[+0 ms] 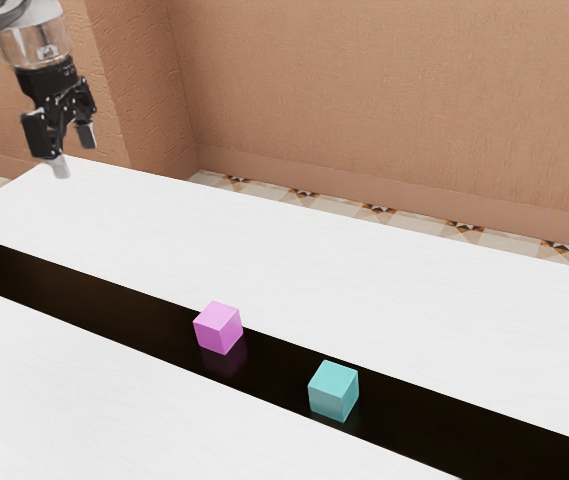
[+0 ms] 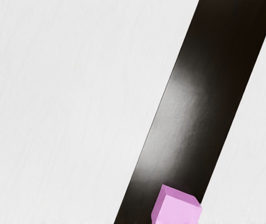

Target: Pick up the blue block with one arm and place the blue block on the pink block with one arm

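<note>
Black fingers [image 1: 85, 130] hang apart and empty at the upper left of the exterior frame, high above the white bench [image 1: 384, 250] and well apart from both blocks. The blue block [image 1: 333, 390] sits on the dark strip [image 1: 114, 295] at the lower centre-right. We judge it light, stiff and smooth-faced, so we would pinch two opposite flat sides near mid-height. The pink block [image 1: 217, 327] sits on the same strip, near the blue one toward the frame's left but not touching it. Nothing stands in our way to the blue block; only a careless sweep might knock the pink one.
</note>
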Tool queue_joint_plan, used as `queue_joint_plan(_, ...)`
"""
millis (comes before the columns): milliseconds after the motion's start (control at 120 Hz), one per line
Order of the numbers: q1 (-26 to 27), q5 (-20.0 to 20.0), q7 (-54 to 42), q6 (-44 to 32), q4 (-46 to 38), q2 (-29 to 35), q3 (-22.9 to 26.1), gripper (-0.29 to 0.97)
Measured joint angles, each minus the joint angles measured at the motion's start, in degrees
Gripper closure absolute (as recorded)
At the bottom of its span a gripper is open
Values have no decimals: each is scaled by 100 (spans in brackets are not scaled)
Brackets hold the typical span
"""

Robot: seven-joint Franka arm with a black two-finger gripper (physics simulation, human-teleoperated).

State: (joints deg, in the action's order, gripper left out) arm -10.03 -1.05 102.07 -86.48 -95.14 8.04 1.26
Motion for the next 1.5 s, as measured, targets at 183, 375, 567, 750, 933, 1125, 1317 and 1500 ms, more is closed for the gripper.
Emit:
queue_joint_plan(183,239,-104,-10,-337,-8,-147,36,0)
queue_joint_plan(375,1611,-546,-396,-653,-258,-515,122,0)
queue_joint_plan(567,2096,-327,-1986,-1367,-448,-1501,111,0)
queue_joint_plan(750,2162,-98,-3869,-2326,-701,-2084,261,0)
queue_joint_plan(933,2343,-63,-5347,-3046,-1087,-2369,453,0)
queue_joint_plan(1125,2372,51,-6496,-3621,-1203,-2713,707,0)
queue_joint_plan(1317,2374,68,-7347,-4080,-1207,-2995,842,0)
queue_joint_plan(1500,2416,-80,-7942,-4404,-1240,-3200,854,0)
